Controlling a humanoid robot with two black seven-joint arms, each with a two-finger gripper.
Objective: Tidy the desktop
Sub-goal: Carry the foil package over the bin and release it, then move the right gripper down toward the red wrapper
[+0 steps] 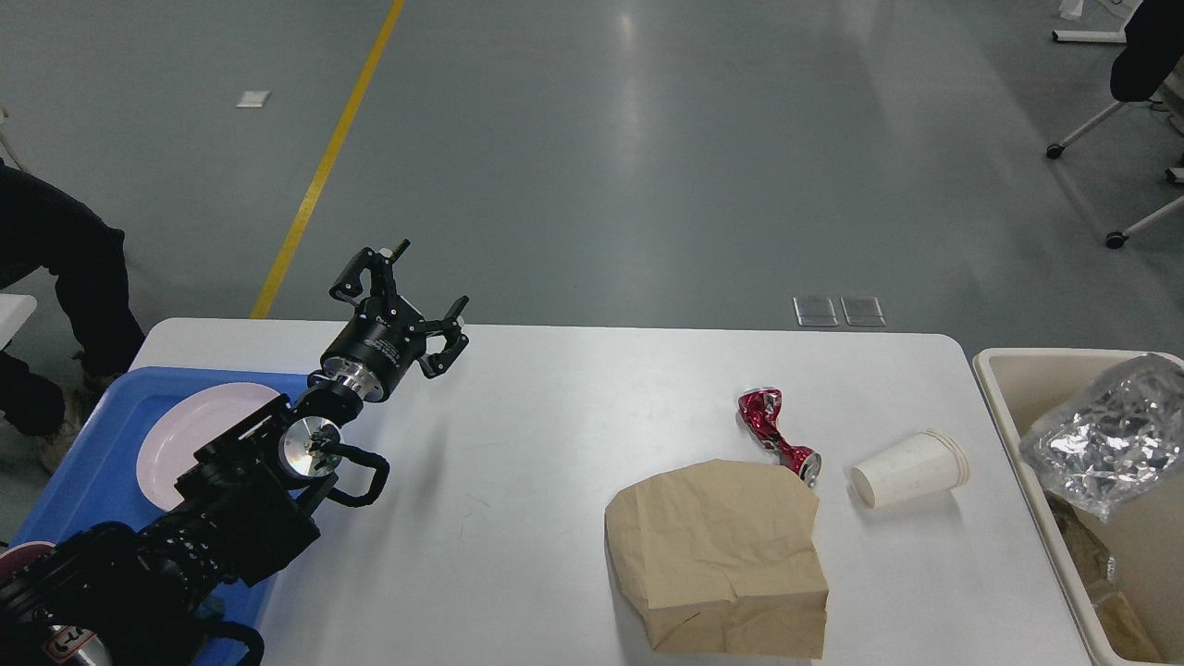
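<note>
The white desktop (518, 444) fills the lower part of the head view. On its right half lie a crumpled brown paper bag (721, 555), a crushed red can (775, 435) touching the bag's upper right corner, and a white paper cup (911, 468) on its side. My left gripper (416, 296) is open and empty, raised above the desktop's far left part, well left of these things. My right gripper is out of view.
A blue tray (102, 444) with a pink plate (176, 435) sits at the left edge under my left arm. A beige bin (1027, 370) at the right holds a crumpled clear plastic bag (1110, 435). A person's legs (65, 277) stand far left.
</note>
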